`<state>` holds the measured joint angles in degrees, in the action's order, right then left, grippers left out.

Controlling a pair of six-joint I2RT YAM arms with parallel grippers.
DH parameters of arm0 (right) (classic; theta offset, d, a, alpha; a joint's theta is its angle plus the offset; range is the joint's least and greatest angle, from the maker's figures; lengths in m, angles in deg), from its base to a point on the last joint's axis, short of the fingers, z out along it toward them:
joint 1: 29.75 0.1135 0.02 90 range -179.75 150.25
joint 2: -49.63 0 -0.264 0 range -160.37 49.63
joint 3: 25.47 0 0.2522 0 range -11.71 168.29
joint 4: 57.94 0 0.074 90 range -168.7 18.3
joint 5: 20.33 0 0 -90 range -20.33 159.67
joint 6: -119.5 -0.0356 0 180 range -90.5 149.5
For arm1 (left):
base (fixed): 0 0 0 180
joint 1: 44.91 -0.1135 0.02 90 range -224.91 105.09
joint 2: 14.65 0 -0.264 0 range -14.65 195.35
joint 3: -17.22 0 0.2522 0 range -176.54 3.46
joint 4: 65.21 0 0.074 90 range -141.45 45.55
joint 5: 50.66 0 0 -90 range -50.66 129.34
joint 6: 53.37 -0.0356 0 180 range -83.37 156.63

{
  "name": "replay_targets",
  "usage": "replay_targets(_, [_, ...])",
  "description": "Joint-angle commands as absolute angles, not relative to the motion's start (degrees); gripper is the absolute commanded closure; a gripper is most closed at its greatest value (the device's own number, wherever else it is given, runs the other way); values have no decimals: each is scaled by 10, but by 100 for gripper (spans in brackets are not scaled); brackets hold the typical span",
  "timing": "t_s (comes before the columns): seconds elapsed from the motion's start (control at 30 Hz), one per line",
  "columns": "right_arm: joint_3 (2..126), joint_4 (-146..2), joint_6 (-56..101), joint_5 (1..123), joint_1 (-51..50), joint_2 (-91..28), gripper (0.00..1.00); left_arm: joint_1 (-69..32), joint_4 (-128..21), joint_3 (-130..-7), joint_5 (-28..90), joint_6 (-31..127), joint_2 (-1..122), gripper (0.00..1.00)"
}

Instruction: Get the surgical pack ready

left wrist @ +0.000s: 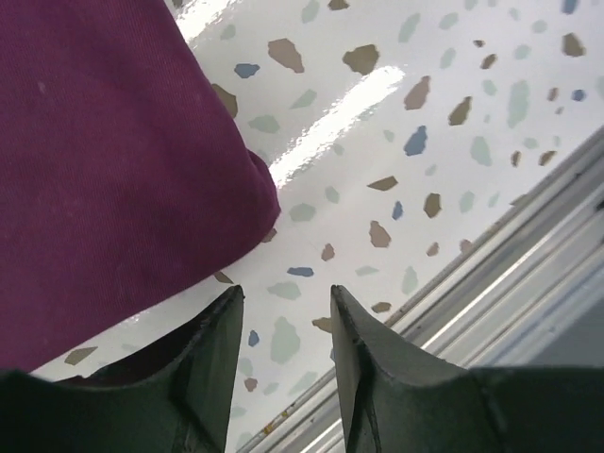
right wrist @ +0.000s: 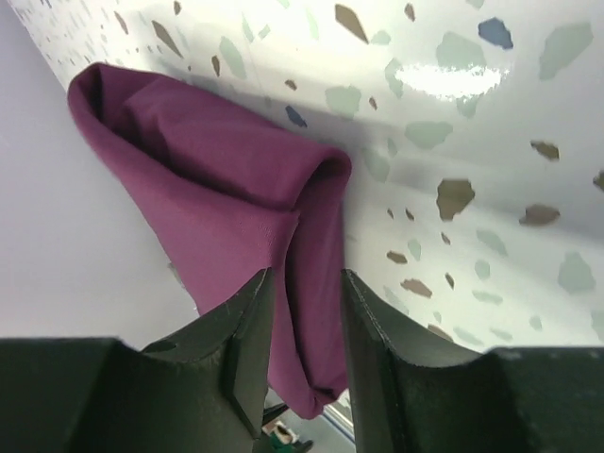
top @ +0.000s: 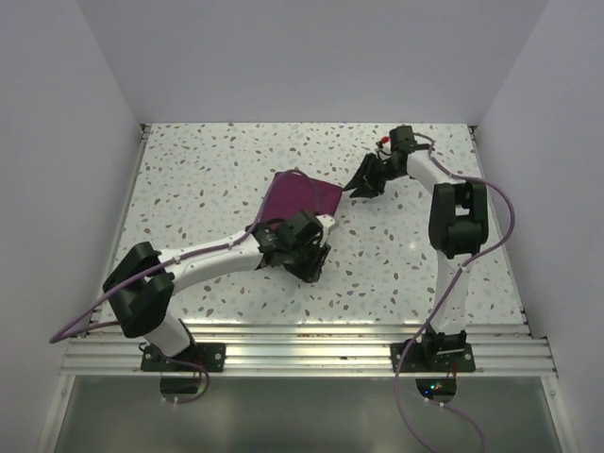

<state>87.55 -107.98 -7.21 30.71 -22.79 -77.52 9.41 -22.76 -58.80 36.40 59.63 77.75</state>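
The surgical pack [top: 300,198] is a deep purple cloth, folded into a flat bundle in the middle of the speckled table. My left gripper [top: 313,266] hovers just past the pack's near edge. In the left wrist view it [left wrist: 283,297] is open, with only table between its fingers, and the pack [left wrist: 104,160] lies up and to the left of them. My right gripper [top: 360,185] sits at the pack's right corner. It [right wrist: 304,276] is open too, and the pack's rolled fold [right wrist: 236,198] lies just beyond its fingertips and runs down behind the gap.
An aluminium rail [top: 302,347] runs along the table's near edge and shows close to my left fingers [left wrist: 528,255]. White walls [top: 66,142] close in the table on the left, back and right.
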Motion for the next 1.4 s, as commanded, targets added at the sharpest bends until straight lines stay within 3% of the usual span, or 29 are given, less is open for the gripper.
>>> replay_targets(0.0, [863, -1094, -24, 328, -224, -681, 63, 67, -228, -612, 308, 602, 721, 55])
replay_targets(0.23, [851, -1078, -10, 309, -171, -653, 73, 13, -310, -590, 220, 624, 731, 86])
replay_targets(0.33, [864, -1074, -15, 270, -138, -680, 79, 5, -360, -584, 168, 630, 754, 91])
replay_targets(0.47, [793, -974, -81, 235, -127, -680, 89, 9, -412, -581, 118, 634, 808, 94])
replay_targets(0.67, [740, -958, -65, 218, -134, -698, 94, 9, -448, -524, 104, 646, 826, 96])
replay_targets(1.03, [686, -939, -51, 213, -157, -683, 95, -38, -385, -513, 162, 632, 875, 98])
replay_targets(1.37, [691, -962, -50, 218, -159, -647, 94, -183, -323, -547, 189, 587, 882, 97])
